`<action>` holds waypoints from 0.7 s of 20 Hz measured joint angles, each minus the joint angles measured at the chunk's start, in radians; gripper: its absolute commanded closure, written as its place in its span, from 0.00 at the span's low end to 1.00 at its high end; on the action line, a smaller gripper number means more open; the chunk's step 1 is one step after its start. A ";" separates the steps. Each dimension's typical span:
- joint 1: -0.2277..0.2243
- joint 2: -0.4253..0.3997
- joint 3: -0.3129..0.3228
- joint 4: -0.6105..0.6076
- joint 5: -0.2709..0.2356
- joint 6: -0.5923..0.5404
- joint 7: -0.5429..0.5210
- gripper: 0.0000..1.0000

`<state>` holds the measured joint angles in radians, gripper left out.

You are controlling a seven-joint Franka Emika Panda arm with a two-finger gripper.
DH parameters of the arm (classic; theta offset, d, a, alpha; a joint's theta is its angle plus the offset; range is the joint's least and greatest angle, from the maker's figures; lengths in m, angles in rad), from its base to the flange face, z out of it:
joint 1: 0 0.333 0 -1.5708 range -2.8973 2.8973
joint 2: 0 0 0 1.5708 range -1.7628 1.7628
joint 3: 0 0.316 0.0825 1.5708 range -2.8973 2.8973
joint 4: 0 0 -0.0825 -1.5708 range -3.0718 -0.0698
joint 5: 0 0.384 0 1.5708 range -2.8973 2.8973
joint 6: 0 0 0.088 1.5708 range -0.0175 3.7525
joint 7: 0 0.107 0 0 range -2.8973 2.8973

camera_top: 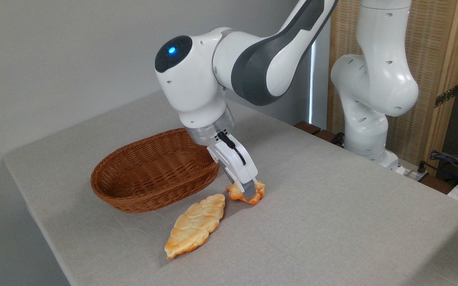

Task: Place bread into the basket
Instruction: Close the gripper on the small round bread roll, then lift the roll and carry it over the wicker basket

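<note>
The bread (235, 193), a small golden-orange bun, sits low at the table surface just right of the basket (149, 174), an oval reddish-brown wicker one with nothing in it. My gripper (247, 192) comes down on the bun from above. Its near finger (249, 186) crosses the bun's front, and the far finger is hidden behind the bun. The fingers look shut on the bun. Whether the bun still touches the cloth I cannot tell.
A longer flat braided loaf (195, 225) lies in front of the basket, close to the bun's left. Grey cloth covers the table (332, 222). The arm's white base (366, 119) stands at the back right, with cables (451, 163) beyond it.
</note>
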<state>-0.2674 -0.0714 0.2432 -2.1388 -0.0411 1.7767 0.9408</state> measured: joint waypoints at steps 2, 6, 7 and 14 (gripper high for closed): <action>0.001 -0.007 0.000 0.012 0.000 -0.009 0.000 0.48; 0.004 -0.023 0.002 0.053 -0.016 -0.056 0.000 0.48; 0.005 -0.026 0.003 0.063 -0.020 -0.064 0.000 0.48; 0.006 -0.038 -0.002 0.145 -0.138 -0.069 0.000 0.48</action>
<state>-0.2613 -0.1092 0.2417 -1.9939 -0.1790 1.7076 0.9408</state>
